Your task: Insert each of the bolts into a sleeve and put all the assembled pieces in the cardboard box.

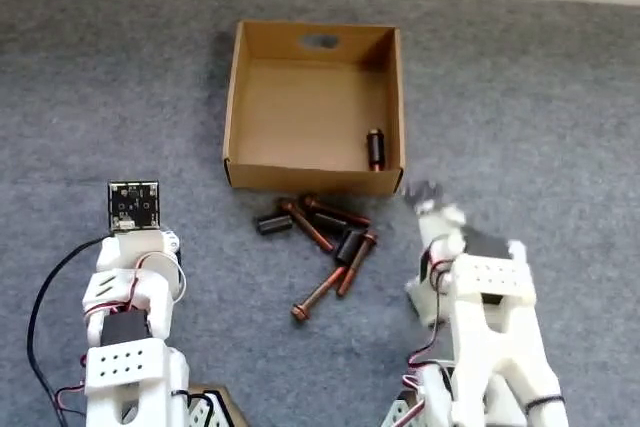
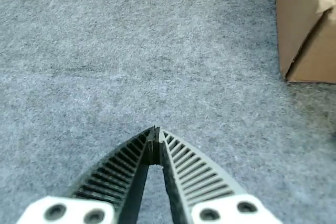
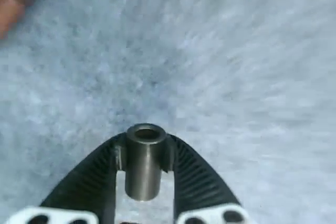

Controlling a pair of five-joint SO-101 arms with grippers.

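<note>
Shows right gripper [image 3: 144,143] pinching sleeve [image 3: 143,167] right of bolt heap; left gripper [image 2: 155,132] pressed closed above carpet [image 2: 131,51]; bolts [image 1: 328,247] heaped before box, one piece [image 1: 376,148] inside.

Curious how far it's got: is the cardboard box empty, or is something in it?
Not empty. One dark piece lies on the floor of the cardboard box, beside a side wall; several bolts lie outside it.

The open cardboard box [image 1: 232,97] holds one dark assembled piece [image 1: 375,148] by its wall. Coppery bolts [image 1: 320,292] and dark sleeves [image 1: 273,223] lie jumbled just in front. The right gripper [image 3: 144,141] pinches one grey sleeve [image 3: 143,169].
</note>
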